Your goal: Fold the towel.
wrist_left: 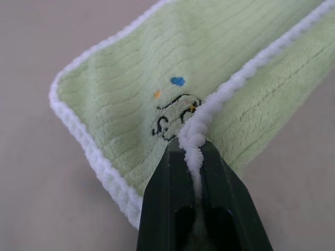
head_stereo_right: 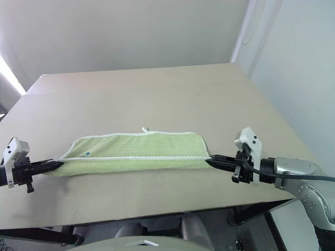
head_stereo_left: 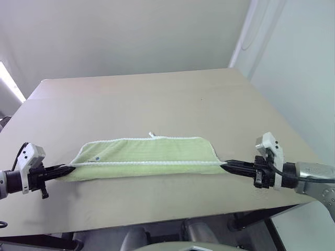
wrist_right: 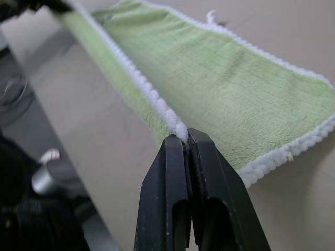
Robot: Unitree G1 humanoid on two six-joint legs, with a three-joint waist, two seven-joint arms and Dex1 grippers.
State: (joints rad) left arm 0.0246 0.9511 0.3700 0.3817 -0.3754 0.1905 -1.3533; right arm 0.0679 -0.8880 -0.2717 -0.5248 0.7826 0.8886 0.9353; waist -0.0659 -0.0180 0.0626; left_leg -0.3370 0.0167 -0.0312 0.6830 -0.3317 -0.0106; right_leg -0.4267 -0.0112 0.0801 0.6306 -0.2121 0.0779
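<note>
Fingers (wrist_left: 172,172) of both grippers pinch towel (head_stereo_left: 146,154) corners.

We are finding the light yellow-green terry-cloth towel (head_stereo_left: 144,157) lying crosswise on the near half of the beige flat-topped table (head_stereo_left: 157,99), only partway folded lengthwise, with the left gripper (head_stereo_left: 72,168) at its left end and the right gripper (head_stereo_left: 223,166) at its right end.

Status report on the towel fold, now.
Left gripper and right gripper both shut on the towel's white edging, one at each end. Towel not yet doubled over lengthwise, its near edge stretched between them above the table. Nothing in the way.
</note>
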